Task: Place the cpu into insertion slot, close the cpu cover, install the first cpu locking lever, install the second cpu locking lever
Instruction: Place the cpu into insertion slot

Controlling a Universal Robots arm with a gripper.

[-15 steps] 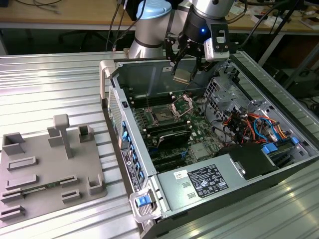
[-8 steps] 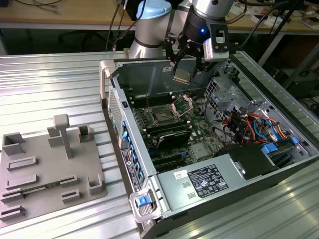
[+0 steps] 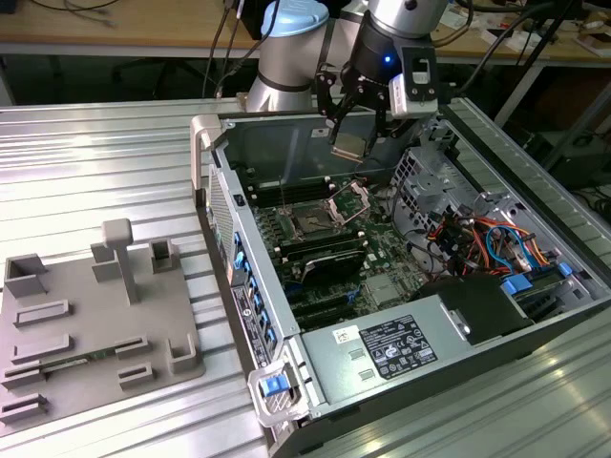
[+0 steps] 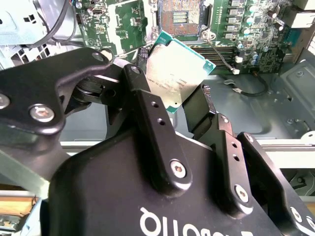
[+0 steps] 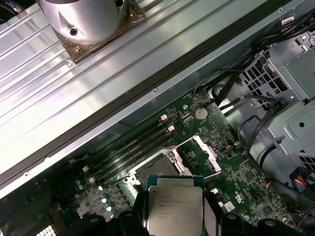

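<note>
**While the insertion slot [image 3: 310, 224] lies uncovered, the gripper [image 3: 349, 143] holds the cpu [image 3: 348, 148] above it**

Narrowed to the width of the chip, the two black fingers [image 4: 142, 93] press on opposite edges of the cpu, which sits slightly tilted between them. Its silvery top faces both wrist views. It hangs in the air inside the open computer case [image 3: 224, 205], near the back wall and clear of the green board.

Below it the dark square slot is bare. The cpu cover [image 3: 350, 198] is tipped up on its hinge just beside the slot, towards the exterior view's right. In the first wrist view the raised frame [image 5: 204, 155] stands beyond the chip's far edge and the slot is partly hidden behind the chip.

Long black memory slots [image 3: 325, 253] run on both sides of the socket. A metal drive cage [image 3: 430, 172] and a tangle of orange and blue cables [image 3: 473, 234] crowd the exterior view's right. A grey power supply [image 3: 391, 348] fills the case's near end.

Outside the case, a grey holder plate [image 3: 86, 286] rests on the ribbed metal table [image 3: 95, 153].
</note>
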